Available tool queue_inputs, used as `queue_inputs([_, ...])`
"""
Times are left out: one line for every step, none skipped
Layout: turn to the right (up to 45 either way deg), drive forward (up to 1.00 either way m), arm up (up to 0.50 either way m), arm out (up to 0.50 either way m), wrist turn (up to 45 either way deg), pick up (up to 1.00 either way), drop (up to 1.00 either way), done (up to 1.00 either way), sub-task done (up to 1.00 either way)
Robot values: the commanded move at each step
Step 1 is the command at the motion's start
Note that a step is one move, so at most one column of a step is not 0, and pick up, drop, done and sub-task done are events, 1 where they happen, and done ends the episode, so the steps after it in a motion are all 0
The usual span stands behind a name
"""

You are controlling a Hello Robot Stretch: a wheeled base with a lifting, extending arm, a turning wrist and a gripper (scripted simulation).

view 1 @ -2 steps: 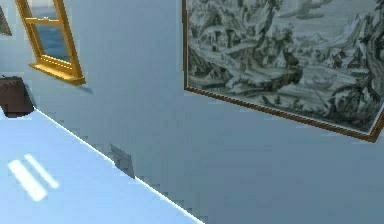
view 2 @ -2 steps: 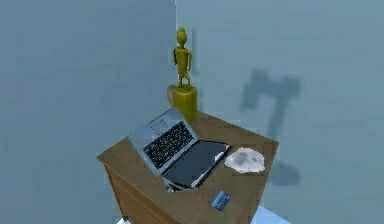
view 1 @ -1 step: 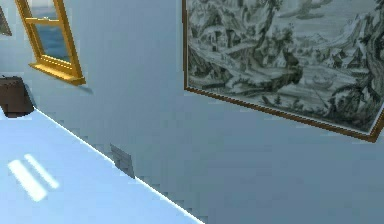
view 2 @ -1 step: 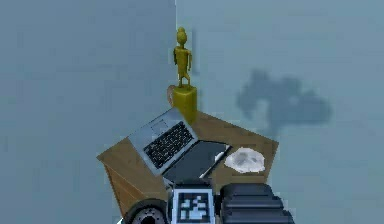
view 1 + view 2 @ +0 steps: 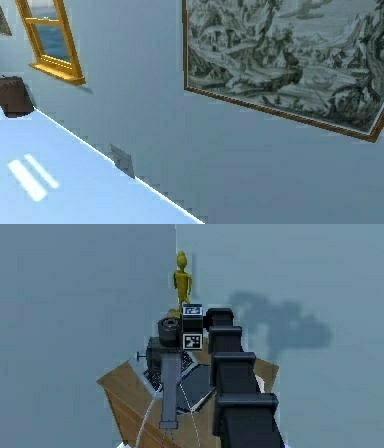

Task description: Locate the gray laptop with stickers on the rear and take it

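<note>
Table (image 5: 118, 389) of brown wood in the arm side view, tucked into the meeting of two pale blue walls (image 5: 80, 284), with one corner toward the view's lower left. At the table's far edge, close against the walls, a golden statue (image 5: 181, 279), upright. Above the table's middle, the arm (image 5: 235, 374): a dark stepped bar up from the bottom edge, ending in two white squares with black marks. Just left of those, the gripper (image 5: 167, 331), a dark rounded body; far end lost among dark shapes on the tabletop, so cannot tell its grip or whether anything is held. Beneath it, from the table's middle toward the near edge, a grey slab (image 5: 157, 376), dark and flat, crossed by a lighter grey strip (image 5: 172, 389). Possibly the laptop, but shape unclear and any stickers too small to make out; cannot tell whether touched by the gripper. In the forward view, a pale blue wall (image 5: 150, 110) slanting down to a pale floor (image 5: 60, 205) with two bright streaks of light. Top left, a yellow-framed window (image 5: 52, 40). Top right, a large grey landscape painting (image 5: 285, 55) in a brown frame. Low on the wall, just above the floor line, a small grey plate (image 5: 122, 160). At the left edge, a dark brown box (image 5: 12, 95) beside the wall.
</note>
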Motion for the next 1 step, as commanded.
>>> queue_inputs([0.0,0.00,0.00,0.00,45.0,0.00,0.00,0.00,0.00])
